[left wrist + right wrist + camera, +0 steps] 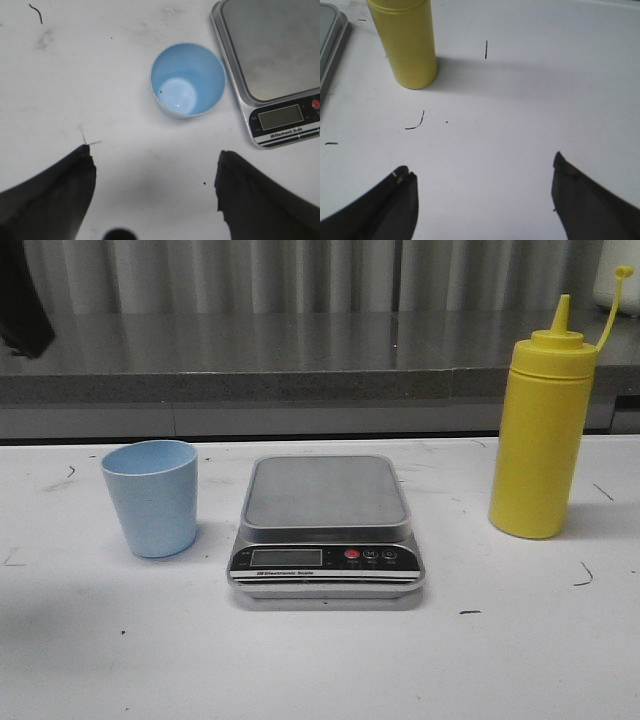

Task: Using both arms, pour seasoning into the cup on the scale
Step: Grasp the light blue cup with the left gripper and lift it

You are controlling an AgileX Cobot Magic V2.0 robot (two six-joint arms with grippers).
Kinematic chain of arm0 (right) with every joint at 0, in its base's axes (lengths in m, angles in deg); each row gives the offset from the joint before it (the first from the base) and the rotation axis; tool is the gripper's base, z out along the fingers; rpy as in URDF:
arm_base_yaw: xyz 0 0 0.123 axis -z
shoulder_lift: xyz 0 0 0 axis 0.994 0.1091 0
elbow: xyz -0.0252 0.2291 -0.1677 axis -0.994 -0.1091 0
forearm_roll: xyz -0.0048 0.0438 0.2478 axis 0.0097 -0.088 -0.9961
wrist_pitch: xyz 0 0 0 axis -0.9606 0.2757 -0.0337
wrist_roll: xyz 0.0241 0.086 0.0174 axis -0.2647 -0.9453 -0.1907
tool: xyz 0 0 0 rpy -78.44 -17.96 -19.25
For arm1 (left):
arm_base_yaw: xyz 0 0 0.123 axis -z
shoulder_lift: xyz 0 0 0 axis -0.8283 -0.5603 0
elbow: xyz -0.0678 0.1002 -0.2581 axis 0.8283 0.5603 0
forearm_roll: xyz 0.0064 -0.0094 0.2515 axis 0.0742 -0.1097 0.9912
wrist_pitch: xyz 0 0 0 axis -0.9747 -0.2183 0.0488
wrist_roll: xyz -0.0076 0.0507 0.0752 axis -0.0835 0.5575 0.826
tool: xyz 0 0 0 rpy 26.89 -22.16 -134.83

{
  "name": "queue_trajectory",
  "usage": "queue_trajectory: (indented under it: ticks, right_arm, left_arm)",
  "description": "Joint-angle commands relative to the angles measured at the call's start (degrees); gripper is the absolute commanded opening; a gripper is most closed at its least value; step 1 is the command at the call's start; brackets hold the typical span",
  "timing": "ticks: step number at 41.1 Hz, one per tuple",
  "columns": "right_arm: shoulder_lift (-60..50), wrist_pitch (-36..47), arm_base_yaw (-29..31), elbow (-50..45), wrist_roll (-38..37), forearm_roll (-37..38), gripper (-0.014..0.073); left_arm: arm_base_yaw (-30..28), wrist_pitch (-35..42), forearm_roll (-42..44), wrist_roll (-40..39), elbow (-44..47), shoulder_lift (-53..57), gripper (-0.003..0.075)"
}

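Table [320,660]: white, scuffed with small dark marks, bare across the near strip.
Left gripper [155,192]: seen mainly from its wrist camera — fingers [60,190] spread wide, nothing between them, held above the table with the cup beyond the tips.
Right gripper [482,200]: likewise spread wide and holding nothing, above bare table; the bottle stands beyond its tips, off to one side.
Scale [326,530]: centre of the table, black panel and display facing near, steel platform bare.
Cup [151,497]: pale blue, upright on the table to the left of the scale, close beside it but apart; nothing visible inside from the left wrist camera.
Seasoning bottle [541,430]: yellow, upright on the table to the right of the scale, well apart from it — nozzle uncapped, cap strap curving up on its right.
Counter [300,360]: grey ledge along the far side, pale curtain behind.
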Motion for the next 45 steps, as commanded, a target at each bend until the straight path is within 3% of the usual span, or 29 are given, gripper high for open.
queue_trajectory:
  ticks: [1,25,30,38,45]
  right_arm:
    - [0.4,3.4,0.2,1.7,0.7,0.8,0.0573]
    - [0.4,3.3,0.2,1.7,0.7,0.8,0.0573]
    - [0.4,3.3,0.2,1.7,0.7,0.8,0.0573]
    - [0.4,3.3,0.2,1.7,0.7,0.8,0.0573]
    - [0.4,3.3,0.2,1.7,0.7,0.8,0.0573]
  left_arm:
    - [0.5,1.0,-0.6,0.1,-5.2,-4.1,0.0491]
    - [0.5,1.7,-0.6,0.1,-17.8,-28.2,0.0487]
    - [0.5,2.3,-0.6,0.1,-17.8,-29.3,0.0377]
    - [0.5,2.5,-1.0,0.1,-17.8,-29.0,0.0126]
    - [0.5,2.1,-1.0,0.1,-17.8,-28.9,-0.0017]
